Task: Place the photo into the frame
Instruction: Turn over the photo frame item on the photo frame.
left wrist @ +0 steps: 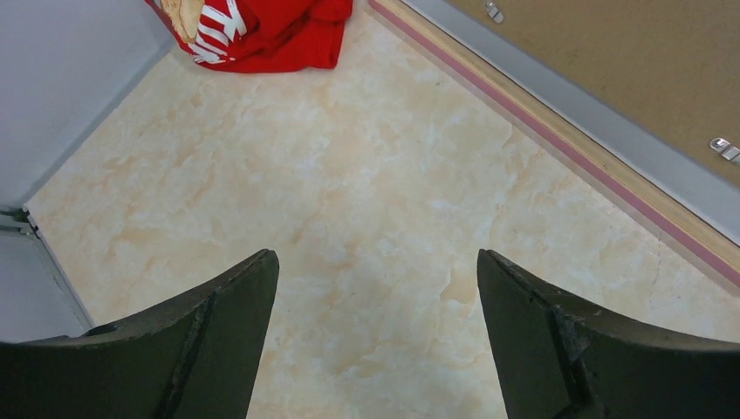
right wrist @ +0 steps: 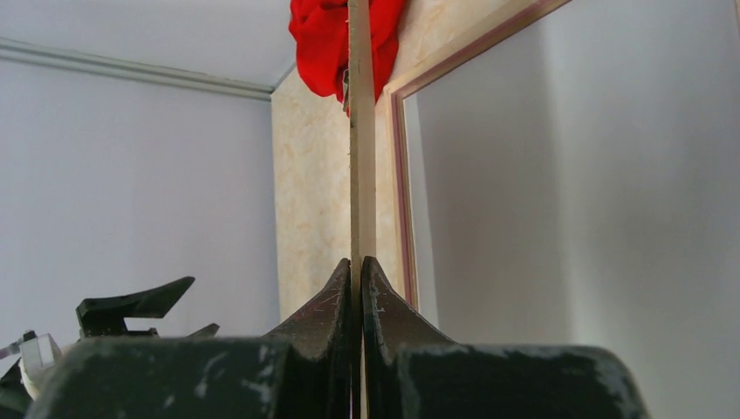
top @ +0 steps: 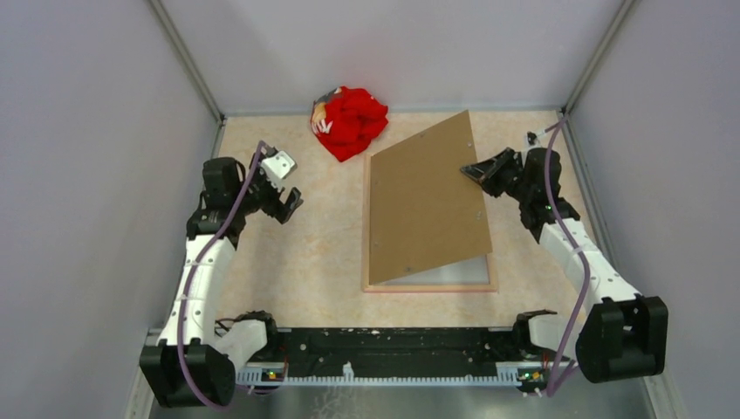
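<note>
Spread wide, the left fingers hang over bare worktop to the left of the frame, holding nothing. From their own camera only the marbled surface shows between them, with the frame's pink edge running past on the right.

Beyond the frame's far left corner sits a red cloth, apart from it.

At centre, the frame lies flat, face down. Its brown backing is tipped up like a lid: the left edge is down along the frame's left side and the right edge is raised. A pale strip of the frame's inside shows under the near end.

On the frame's right side, the right fingers are pinched shut on the backing's raised edge, which runs as a thin line straight up between them.

As for progress, I'd call it early: the frame is being opened. I see no photo in any view, so I cannot tell where it is. Closing the backing seems left to do.
</note>
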You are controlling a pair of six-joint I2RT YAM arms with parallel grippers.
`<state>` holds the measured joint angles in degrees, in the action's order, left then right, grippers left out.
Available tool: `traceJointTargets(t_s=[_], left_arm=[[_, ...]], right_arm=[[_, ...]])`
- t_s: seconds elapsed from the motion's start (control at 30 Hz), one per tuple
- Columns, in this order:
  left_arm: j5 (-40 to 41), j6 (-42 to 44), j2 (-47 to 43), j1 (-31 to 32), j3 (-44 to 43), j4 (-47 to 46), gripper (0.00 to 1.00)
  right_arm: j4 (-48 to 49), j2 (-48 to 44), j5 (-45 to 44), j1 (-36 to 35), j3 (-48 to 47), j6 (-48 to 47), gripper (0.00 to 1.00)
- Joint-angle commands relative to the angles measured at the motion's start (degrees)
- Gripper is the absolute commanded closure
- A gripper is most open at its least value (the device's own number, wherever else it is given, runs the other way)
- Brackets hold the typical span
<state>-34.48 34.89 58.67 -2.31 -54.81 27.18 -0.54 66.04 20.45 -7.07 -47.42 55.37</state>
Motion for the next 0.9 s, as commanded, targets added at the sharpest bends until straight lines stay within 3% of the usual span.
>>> traceJointTargets(t_s=[0.0, 0.87], left_arm=[[0.90, 1.48, -0.48, 0.29, 0.72, -0.24, 0.10], [0.09, 3.20, -0.68, 0.52, 1.70, 0.13, 0.11]], right_arm=[[12.40, 0.25, 3.88, 1.62, -0.04, 3.19, 1.00], [21.12, 8.13, 7.50, 4.08, 5.79, 3.42, 1.00]])
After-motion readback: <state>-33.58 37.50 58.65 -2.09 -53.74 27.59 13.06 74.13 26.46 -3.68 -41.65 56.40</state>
